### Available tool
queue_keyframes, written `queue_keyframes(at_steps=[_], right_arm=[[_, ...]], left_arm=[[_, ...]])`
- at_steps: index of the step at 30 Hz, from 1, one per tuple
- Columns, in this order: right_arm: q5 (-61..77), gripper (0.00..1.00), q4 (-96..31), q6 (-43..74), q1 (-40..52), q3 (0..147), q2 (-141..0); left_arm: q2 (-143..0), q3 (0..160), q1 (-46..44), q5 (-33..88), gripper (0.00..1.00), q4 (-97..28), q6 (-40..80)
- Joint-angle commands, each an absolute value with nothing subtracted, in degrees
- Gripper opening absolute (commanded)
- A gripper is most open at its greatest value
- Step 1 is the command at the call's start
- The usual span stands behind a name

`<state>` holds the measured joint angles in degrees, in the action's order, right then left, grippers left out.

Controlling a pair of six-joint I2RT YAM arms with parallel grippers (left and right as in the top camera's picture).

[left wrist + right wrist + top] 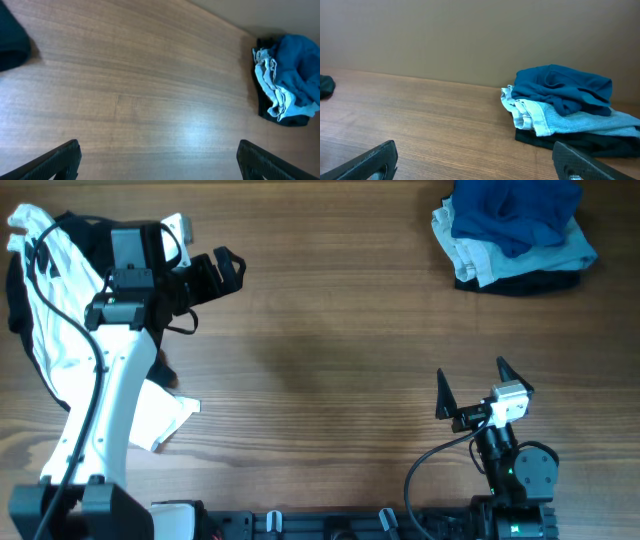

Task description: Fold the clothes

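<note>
Clothes: blue-topped stack [515, 225] at the far right corner of the desk [330, 380], seemingly finished; white-and-black heap [50, 330] beneath the left arm [100, 410], likely awaiting folding; left claw [228, 275], right claw [471, 372] both agape, empty.

- Looks low across a wooden table [420, 115] toward a plain tan wall [470, 35].
- Frames the right gripper [474, 150] at the bottom edge, dark fingers [375, 160] spread wide into the two lower corners, only bare wood between them.
- Shows the clothes [560, 107] heaped at right, beyond the fingers, close to the wall.
- Stacks three layers: a crumpled deep-blue garment [562, 90] on top, a pale blue garment [540, 117] beneath, a black garment [570, 140] flat on the wood.
- Catches a dark shape [325, 86] at the far left edge, cut off by the frame and too partial to identify.
</note>
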<state>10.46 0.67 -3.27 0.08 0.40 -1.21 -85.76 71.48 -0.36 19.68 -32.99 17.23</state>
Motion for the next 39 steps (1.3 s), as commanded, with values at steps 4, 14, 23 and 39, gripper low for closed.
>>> queue_keyframes(at_steps=[4,14,23,39], right_arm=[[10.35,1.0,0.8,-3.01,0.36,0.3,-1.17],[10.35,1.0,0.8,-2.98,0.36,0.3,-1.17],[10.35,1.0,0.8,-3.01,0.36,0.3,-1.17],[10.33,1.0,0.8,-2.98,0.36,0.3,-1.17]], left_arm=[[-70.67,62.28,-0.21,17.89,1.0,-27.29,16.64],[-32.18,15.05,-0.19,15.38,1.0,4.23,16.73],[-10.15,4.01,1.58,13.78,1.0,2.09,16.69],[-0.16,0.36,1.67,11.44,1.0,2.11,16.71]])
